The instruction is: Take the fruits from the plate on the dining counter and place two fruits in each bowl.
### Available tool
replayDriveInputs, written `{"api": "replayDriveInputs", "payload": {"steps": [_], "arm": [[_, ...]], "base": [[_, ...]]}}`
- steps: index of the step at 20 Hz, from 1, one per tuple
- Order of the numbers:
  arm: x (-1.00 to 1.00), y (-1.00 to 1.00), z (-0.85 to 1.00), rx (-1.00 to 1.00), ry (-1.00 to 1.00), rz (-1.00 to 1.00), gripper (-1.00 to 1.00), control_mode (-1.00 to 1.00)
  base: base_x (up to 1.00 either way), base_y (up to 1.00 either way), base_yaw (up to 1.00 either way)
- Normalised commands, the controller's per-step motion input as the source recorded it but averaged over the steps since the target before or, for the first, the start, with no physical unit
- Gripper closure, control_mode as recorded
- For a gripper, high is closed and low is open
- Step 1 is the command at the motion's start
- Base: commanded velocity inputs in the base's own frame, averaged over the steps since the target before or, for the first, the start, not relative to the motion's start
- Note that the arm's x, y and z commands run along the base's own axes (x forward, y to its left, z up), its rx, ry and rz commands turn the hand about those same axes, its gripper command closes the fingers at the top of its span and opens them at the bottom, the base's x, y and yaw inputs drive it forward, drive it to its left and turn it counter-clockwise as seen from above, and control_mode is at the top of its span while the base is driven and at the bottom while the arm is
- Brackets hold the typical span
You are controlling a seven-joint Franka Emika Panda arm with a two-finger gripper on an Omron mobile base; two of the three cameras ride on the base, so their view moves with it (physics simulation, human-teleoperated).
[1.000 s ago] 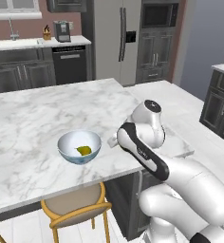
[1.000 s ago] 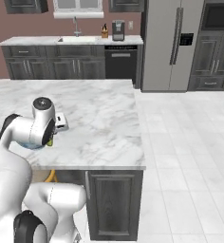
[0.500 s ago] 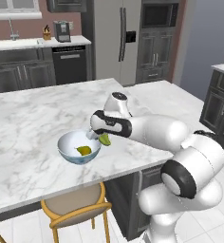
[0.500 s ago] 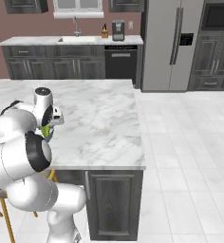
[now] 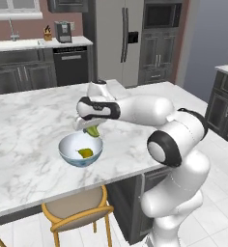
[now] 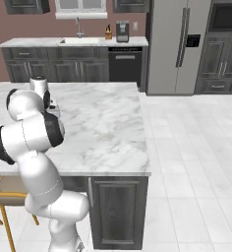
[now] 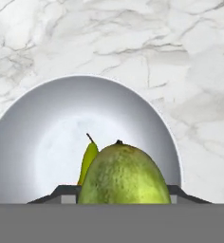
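Tool (image 5: pixel 91 129) pinching elongated green fruit (image 7: pixel 125 174) above bowl (image 5: pixel 67 149), its long axis pointing down

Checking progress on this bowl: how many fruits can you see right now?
2. A green avocado-like fruit is held in the shut gripper above the blue-sided white bowl; a yellow-green pear-like fruit lies inside it. Others may be out of frame.

A wooden chair (image 5: pixel 79 212) with a tan seat stands at the near edge, partly tucked under. Against the far wall: a stainless refrigerator (image 6: pixel 176 47), a dark dishwasher (image 6: pixel 125 66), and a coffee machine (image 6: pixel 121 31) on the far counter beside a sink (image 6: pixel 78 41) with faucet. A wall oven (image 5: pixel 160 17) stands right of the refrigerator. White floor tiles (image 6: pixel 196 162) lie to the right.
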Motion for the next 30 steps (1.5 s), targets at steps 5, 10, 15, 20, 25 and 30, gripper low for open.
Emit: {"api": "replayDriveInputs", "payload": {"steps": [5,10,15,20,25,30], "arm": [[0.04,0.14,0.00,-0.14,0.08,-0.02,1.00,-1.00],[-0.31,0.00,-0.01,-0.05,0.10,-0.01,1.00,-1.00],[-0.53,0.00,-0.18,0.00,0.00,0.00,1.00,-1.00],[-0.30,0.00,-0.44,0.00,0.00,0.00,1.00,-1.00],[-0.29,0.00,-0.43,0.00,0.00,0.00,1.00,-1.00],[0.22,0.14,-0.04,0.00,0.00,0.00,1.00,-1.00]], "base": [[0.00,0.00,0.00],[0.00,0.00,0.00],[0.00,0.00,0.00],[0.00,0.00,0.00],[0.00,0.00,0.00],[0.00,0.00,0.00]]}}
